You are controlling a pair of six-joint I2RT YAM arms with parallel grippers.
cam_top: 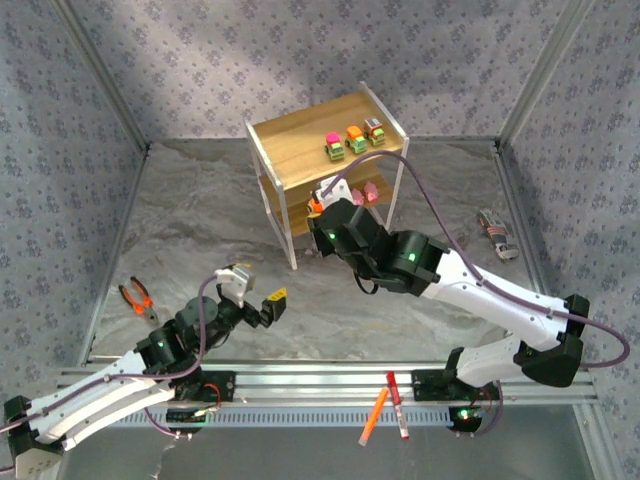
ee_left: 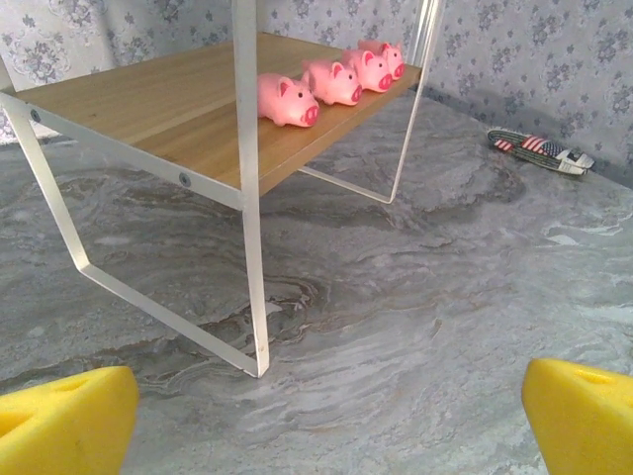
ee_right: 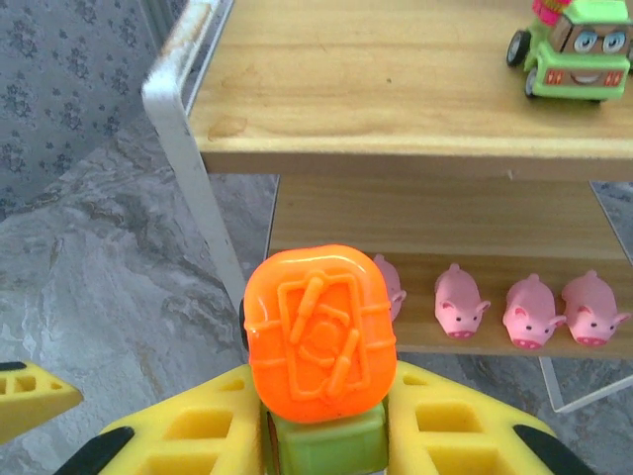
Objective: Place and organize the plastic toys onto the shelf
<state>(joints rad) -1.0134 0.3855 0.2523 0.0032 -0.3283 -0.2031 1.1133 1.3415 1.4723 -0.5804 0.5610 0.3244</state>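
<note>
The shelf (cam_top: 300,135) stands at the back middle of the table. Three trucks stand in a row on its top board: pink-topped (cam_top: 334,148), orange-topped (cam_top: 355,138) and grey-topped (cam_top: 375,131). Four pink pigs (ee_left: 287,99) line the lower board (ee_left: 148,109); in the right wrist view three show whole (ee_right: 460,302) and one is partly hidden. My right gripper (cam_top: 318,205) hovers at the shelf's front left, shut on a green truck with an orange top (ee_right: 321,336). The top board (ee_right: 376,79) lies just ahead and above it. My left gripper (ee_left: 326,435) is open over bare table, short of the shelf's leg.
Orange-handled pliers (cam_top: 138,298) lie at the left. Two marker pens (cam_top: 375,415) rest on the rail at the near edge. A small striped object (cam_top: 497,235) lies at the right. Patterned walls close in the table on three sides.
</note>
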